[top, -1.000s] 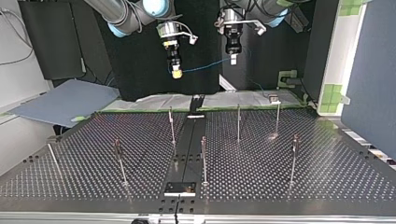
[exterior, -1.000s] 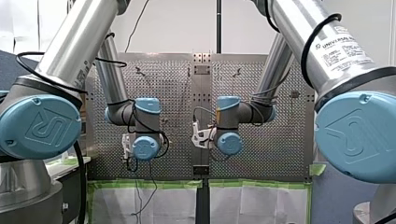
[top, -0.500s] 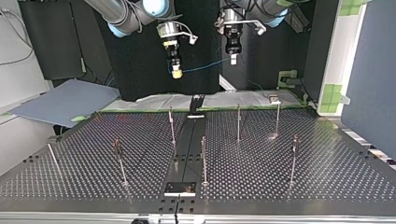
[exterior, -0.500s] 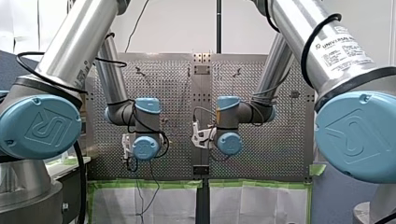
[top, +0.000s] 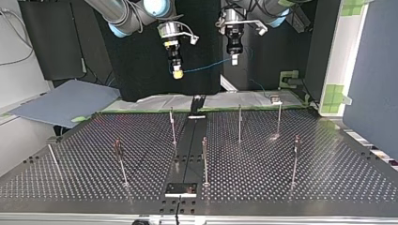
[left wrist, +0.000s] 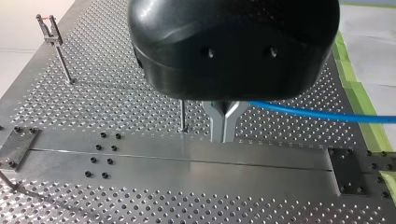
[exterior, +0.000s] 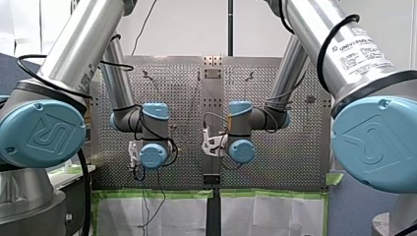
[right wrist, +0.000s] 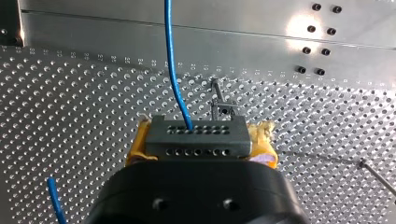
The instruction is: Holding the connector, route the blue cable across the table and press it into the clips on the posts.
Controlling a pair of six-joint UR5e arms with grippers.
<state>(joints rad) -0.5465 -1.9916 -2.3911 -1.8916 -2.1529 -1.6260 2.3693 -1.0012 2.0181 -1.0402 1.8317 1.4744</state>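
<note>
High above the table's far edge in the top view, my right gripper (top: 177,72) with yellow pads hangs beside my left gripper (top: 233,59). The blue cable (top: 206,66) sags between them. In the right wrist view my right gripper (right wrist: 198,140) is shut on a dark grey connector (right wrist: 196,135), and the blue cable (right wrist: 170,56) runs out of it ahead. In the left wrist view my left gripper (left wrist: 224,119) has its metal fingers shut on the blue cable (left wrist: 327,113), which leads off sideways. Thin posts (top: 240,123) with clips stand on the table below.
Several posts are spread over the perforated table (top: 328,173), such as one (top: 172,125) near the middle rail (top: 187,154) and one (top: 295,157) at the view's right. A clip post (right wrist: 223,108) stands just ahead of the connector. Green tape (exterior: 157,194) edges the table.
</note>
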